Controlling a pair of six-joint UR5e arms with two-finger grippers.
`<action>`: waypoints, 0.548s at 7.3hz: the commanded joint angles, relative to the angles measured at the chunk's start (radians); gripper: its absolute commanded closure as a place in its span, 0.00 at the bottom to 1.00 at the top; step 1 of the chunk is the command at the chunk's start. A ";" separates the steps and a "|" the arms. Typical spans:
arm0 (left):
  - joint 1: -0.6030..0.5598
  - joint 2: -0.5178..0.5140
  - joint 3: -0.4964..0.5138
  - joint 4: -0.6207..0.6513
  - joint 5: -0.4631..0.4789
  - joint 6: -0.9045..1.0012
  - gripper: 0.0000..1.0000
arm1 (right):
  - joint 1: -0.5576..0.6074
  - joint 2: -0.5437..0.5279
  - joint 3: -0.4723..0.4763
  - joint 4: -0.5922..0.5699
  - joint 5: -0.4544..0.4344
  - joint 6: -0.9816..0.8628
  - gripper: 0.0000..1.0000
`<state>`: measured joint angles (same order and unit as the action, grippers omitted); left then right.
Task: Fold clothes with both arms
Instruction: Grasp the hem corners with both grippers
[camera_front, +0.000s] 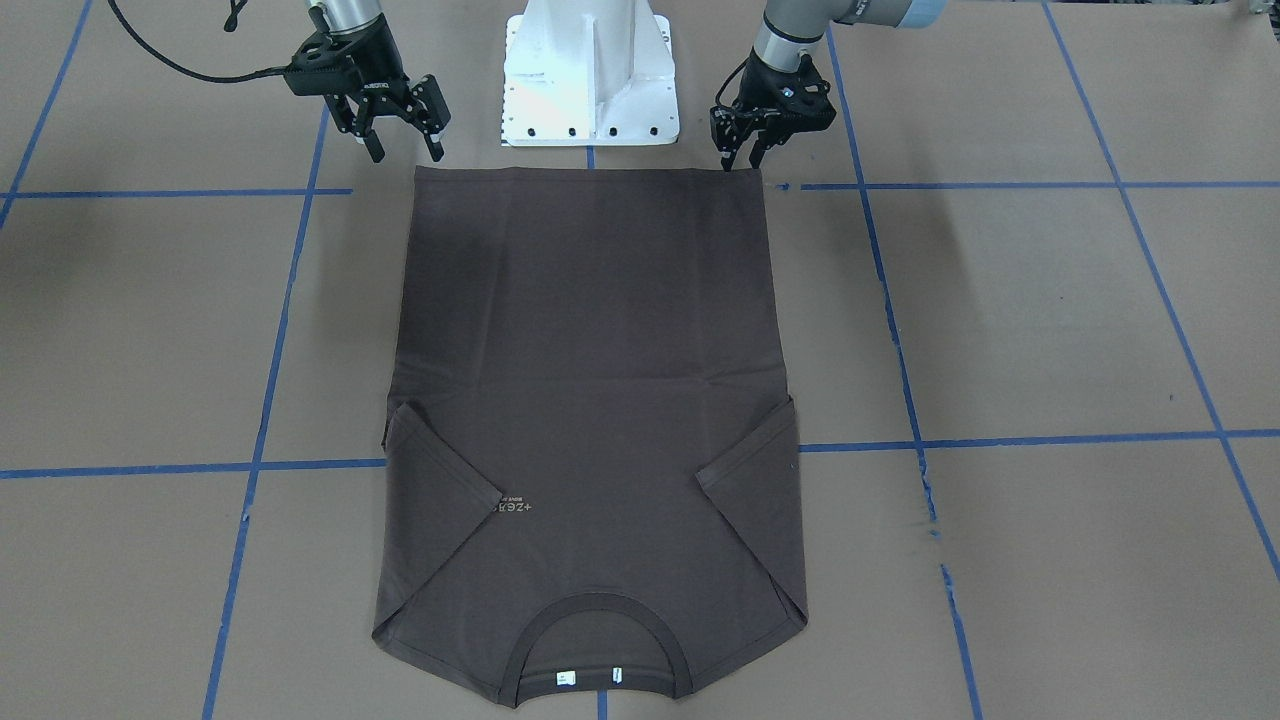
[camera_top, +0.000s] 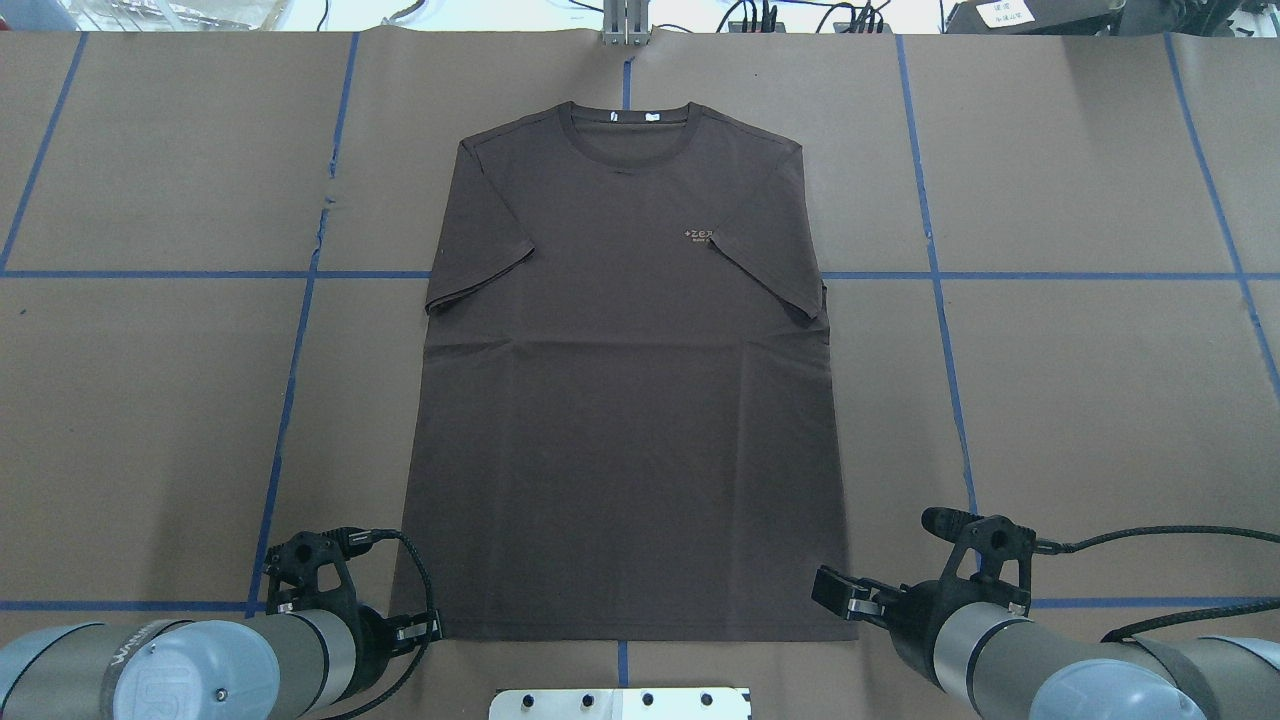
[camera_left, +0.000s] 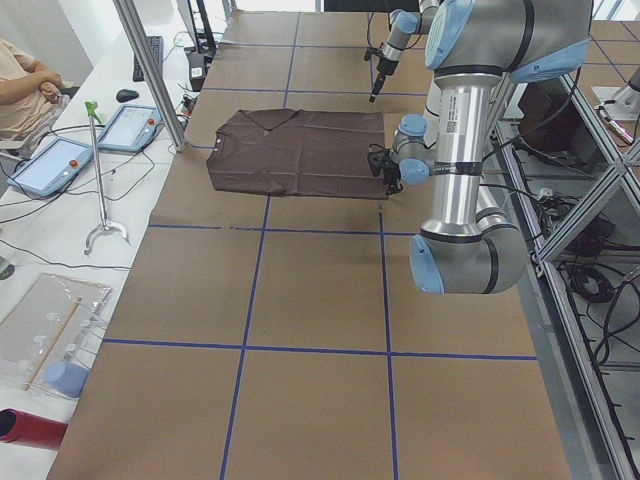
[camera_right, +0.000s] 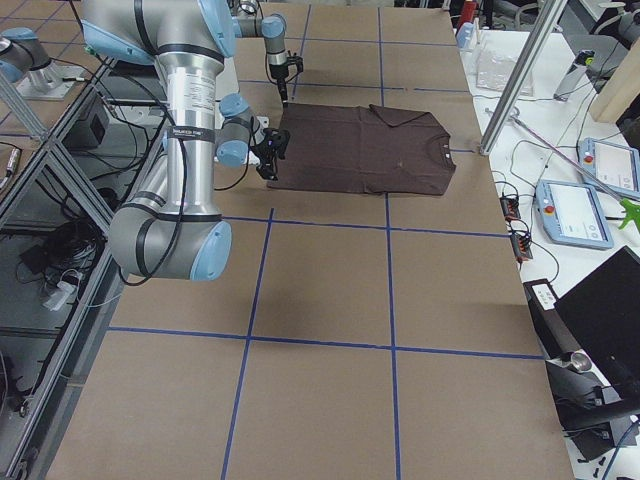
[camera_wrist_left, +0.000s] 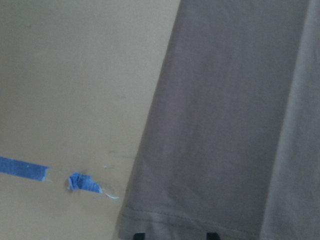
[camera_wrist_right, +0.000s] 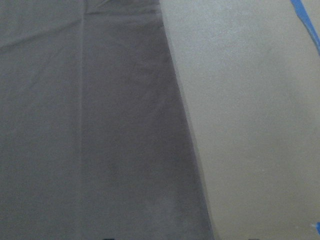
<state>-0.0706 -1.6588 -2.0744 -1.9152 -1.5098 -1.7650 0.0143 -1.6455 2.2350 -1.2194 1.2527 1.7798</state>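
The clothes are one dark brown T-shirt (camera_front: 590, 350) (camera_top: 620, 400) lying flat and face up, both sleeves folded inward, collar (camera_front: 600, 640) away from the robot and hem toward its base. My left gripper (camera_front: 740, 158) (camera_top: 418, 632) stands open at the hem's left corner; in its wrist view the two fingertips (camera_wrist_left: 137, 235) are side by side over the hem of the shirt (camera_wrist_left: 225, 125). My right gripper (camera_front: 405, 148) (camera_top: 835, 595) hangs open just above the table beside the hem's other corner, holding nothing. Its wrist view shows the shirt (camera_wrist_right: 90, 125) side edge.
The white base pedestal (camera_front: 590, 80) (camera_top: 620, 703) stands just behind the hem. Blue tape lines (camera_front: 270, 330) cross the brown table cover. A side bench holds tablets (camera_left: 130, 125), cables and a red cylinder (camera_left: 30, 428); a seated person (camera_left: 25, 85) is at its far end.
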 joint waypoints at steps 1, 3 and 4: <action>0.000 0.001 0.010 0.004 -0.003 0.010 0.49 | -0.002 0.000 0.000 0.000 -0.001 0.001 0.08; 0.000 0.001 0.013 0.004 -0.003 0.013 0.49 | -0.002 0.000 0.000 0.000 -0.004 0.001 0.08; 0.000 0.002 0.013 0.005 -0.004 0.013 0.48 | -0.002 0.000 0.000 0.000 -0.007 0.001 0.08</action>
<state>-0.0706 -1.6578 -2.0625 -1.9110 -1.5128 -1.7524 0.0124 -1.6459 2.2350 -1.2195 1.2490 1.7809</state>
